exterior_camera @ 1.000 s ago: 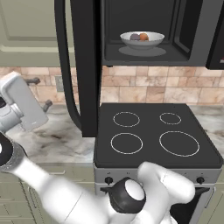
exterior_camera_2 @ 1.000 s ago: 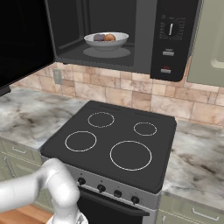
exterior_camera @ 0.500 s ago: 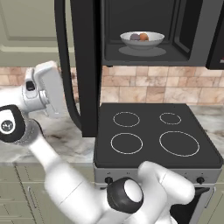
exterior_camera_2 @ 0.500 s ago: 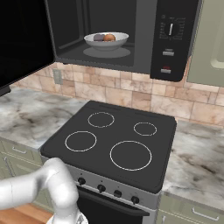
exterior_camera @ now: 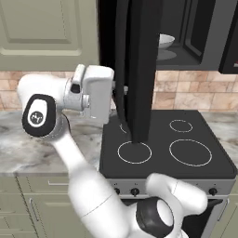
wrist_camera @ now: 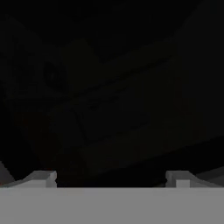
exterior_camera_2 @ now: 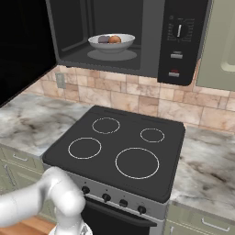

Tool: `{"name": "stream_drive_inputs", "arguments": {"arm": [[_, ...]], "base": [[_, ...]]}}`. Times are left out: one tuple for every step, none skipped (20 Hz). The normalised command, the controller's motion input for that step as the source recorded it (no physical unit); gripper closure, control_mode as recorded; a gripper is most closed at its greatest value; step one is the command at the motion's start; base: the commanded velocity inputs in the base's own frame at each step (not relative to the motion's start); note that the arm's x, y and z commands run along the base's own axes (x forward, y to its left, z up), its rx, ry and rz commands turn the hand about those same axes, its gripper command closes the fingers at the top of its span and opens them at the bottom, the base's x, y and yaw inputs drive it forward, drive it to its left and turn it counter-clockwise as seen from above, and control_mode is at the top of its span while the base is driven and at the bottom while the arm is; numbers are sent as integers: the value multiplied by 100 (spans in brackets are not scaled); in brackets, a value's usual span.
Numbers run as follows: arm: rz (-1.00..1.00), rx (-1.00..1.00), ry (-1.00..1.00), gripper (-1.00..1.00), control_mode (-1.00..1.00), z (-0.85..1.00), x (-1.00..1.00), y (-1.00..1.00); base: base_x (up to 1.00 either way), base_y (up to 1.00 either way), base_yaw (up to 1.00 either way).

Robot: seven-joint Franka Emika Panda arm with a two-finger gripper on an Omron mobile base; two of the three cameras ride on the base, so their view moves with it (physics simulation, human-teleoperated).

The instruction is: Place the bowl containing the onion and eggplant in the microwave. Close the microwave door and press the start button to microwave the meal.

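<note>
In your left base view, the microwave (exterior_camera: 195,37) hangs above the stove (exterior_camera: 172,144) with its cavity exposed. The microwave door (exterior_camera: 139,69) stands swung out toward you, nearly edge-on, a tall black panel running top to bottom, its lower end at the top edge of the front left burner ring. The door's curved bar handle (exterior_camera: 122,69) runs vertically along it. The arm's white hand sits just left of that handle, and the gripper (exterior_camera: 117,88) reaches in at the bar; you cannot tell from here whether it touches. A sliver of the bowl (exterior_camera: 166,41) shows past the door's right edge, resting on the cavity floor.

In your right base view, the bowl (exterior_camera_2: 111,42) sits in the middle of the cavity on the turntable. Inside it lie the eggplant (exterior_camera_2: 104,40) on the left and the onion (exterior_camera_2: 115,39) on the right, touching. The eggplant is mostly hidden by the rim, so its long axis is unclear. The control panel (exterior_camera_2: 181,41) is on the microwave's right side.

In your hand view, everything is very dark. The two fingertips (wrist_camera: 43,177) stand wide apart, released, with nothing visible between them.
</note>
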Motion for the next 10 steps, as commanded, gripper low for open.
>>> {"name": "stream_drive_inputs", "arguments": {"arm": [[-15, 16, -21, -100, -100, 0, -100, -100], [-14, 15, -21, -100, -100, 0, -100, -100], [-13, 14, -20, -100, -100, 0, -94, -100], [-11, 12, -18, -100, -100, -1, -89, -100], [-7, 9, -18, -100, -100, -5, -88, -100], [-1, 8, -18, -100, -100, -7, -85, -100], [0, 9, -13, -100, -100, -9, -61, -100], [0, 7, -10, -100, -100, -4, -44, -100], [0, 5, -7, -100, -100, 0, -26, -100], [0, 4, -4, -100, -100, 0, -15, -100]], "base": [[0, 0, 0], [0, 0, 0], [0, 0, 0], [0, 0, 0], [0, 0, 0], [0, 0, 0], [0, 0, 0], [0, 0, 0], [0, 0, 0], [0, 0, 0]]}}
